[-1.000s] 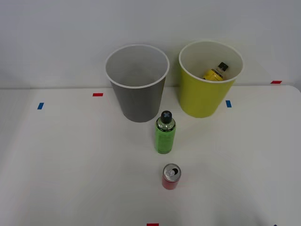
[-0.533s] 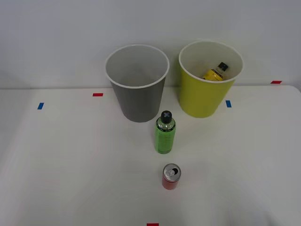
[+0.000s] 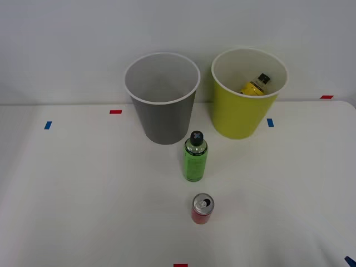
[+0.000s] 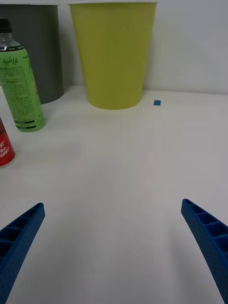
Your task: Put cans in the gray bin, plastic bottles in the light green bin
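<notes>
At the worktop's (image 3: 67,183) back edge I see the gray bin (image 3: 162,105), and the light green bin (image 3: 245,108) on its right with the yellow bottle (image 3: 255,84) lying inside. The green bottle (image 3: 195,157) stands upright just in front of the gray bin, the red can (image 3: 202,208) nearer the front edge. My right claw (image 4: 114,247) is spread wide above bare worktop, holding nothing.
</notes>
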Motion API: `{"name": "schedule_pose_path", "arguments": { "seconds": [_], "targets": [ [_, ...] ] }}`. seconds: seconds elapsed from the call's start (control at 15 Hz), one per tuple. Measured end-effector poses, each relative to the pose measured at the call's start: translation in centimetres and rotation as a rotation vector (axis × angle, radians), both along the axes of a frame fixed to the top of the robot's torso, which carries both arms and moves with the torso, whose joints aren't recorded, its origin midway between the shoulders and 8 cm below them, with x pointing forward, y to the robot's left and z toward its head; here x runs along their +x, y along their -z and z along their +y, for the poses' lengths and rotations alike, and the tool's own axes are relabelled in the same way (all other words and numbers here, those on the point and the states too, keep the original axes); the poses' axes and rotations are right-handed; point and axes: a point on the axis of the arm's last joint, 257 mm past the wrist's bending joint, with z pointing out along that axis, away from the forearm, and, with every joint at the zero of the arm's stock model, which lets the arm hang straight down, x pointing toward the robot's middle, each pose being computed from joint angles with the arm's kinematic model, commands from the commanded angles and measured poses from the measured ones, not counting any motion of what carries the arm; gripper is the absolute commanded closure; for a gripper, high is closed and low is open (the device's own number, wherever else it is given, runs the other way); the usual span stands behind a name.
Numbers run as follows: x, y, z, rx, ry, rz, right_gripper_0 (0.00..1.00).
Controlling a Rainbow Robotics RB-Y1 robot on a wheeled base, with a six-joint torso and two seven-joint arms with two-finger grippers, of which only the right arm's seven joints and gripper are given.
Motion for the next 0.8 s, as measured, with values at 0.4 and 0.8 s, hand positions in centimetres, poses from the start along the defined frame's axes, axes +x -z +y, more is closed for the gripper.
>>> {"name": "schedule_pose_path", "arguments": {
  "seconds": [0.4,0.8],
  "targets": [
    [0.25,0.01,-0.40,-0.037,-0.016,0.000,0.00],
    [0.64,0.04,-0.92,-0.049,-0.019,0.005,0.00]
  ]
}}
